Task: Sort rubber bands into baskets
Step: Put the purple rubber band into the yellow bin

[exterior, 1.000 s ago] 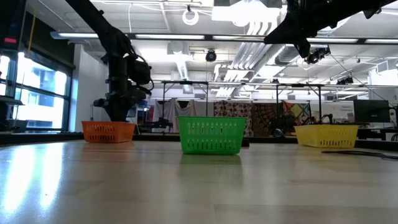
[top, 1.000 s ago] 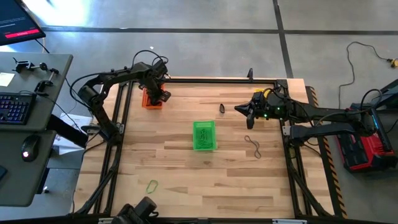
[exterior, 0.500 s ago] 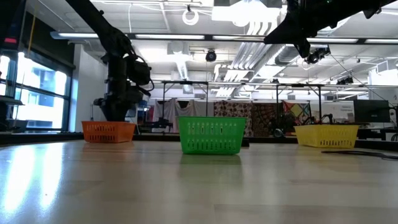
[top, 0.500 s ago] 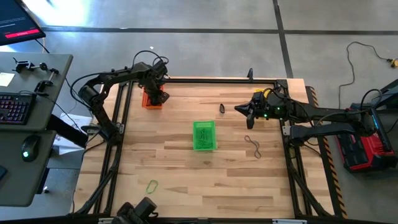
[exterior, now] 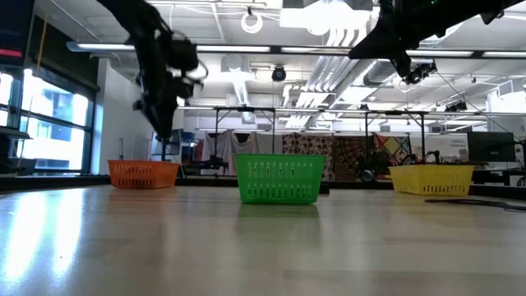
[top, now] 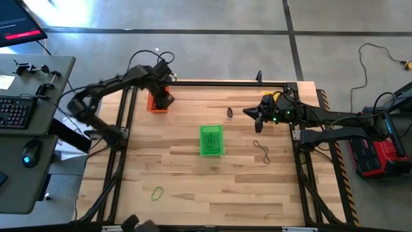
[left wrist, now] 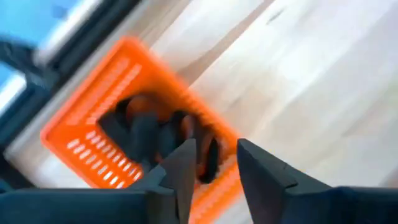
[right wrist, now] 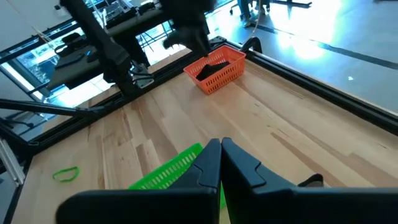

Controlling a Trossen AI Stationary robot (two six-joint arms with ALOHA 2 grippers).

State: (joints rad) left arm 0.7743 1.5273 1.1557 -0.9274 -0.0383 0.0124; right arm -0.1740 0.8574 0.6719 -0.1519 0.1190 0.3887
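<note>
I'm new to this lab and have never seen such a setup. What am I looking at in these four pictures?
Two robot arms sort rubber bands on a wooden table. One camera looks down, one sits at table height, one rides on each wrist. Three baskets stand there: orange, green and yellow. The left gripper hangs above the orange basket holding nothing, dark objects lying below it. The right gripper waits with its fingers together. A dark band and a green band lie loose.

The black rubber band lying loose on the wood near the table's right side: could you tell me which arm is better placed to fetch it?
Right, probably. The black rubber band lies just in front of the right gripper, which hangs shut nearby. The left gripper is across the table above the orange basket.
</note>
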